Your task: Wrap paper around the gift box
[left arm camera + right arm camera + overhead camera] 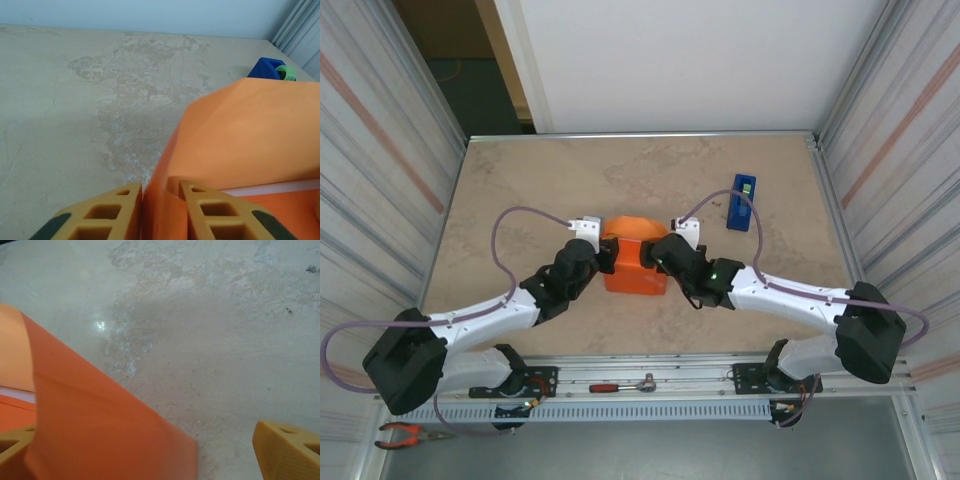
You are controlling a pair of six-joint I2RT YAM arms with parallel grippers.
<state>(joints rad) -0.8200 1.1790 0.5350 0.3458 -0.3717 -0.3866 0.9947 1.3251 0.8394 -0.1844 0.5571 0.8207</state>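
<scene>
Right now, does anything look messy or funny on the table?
Yes. The paper is not flat: it rises in smooth orange folds, and one loose flap sticks up inside the open right gripper.

The paper [635,262] is plain bright orange. The worktop [540,190] is beige, marbled with paler veins. Near its far right corner the tape dispenser [742,202] is deep blue with a green roll [285,71]. The arms [485,320] are white and black, their cables [498,232] purple.

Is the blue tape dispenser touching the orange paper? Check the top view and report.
No, the blue tape dispenser lies on the bare table, well apart from the paper, off to its right.
</scene>
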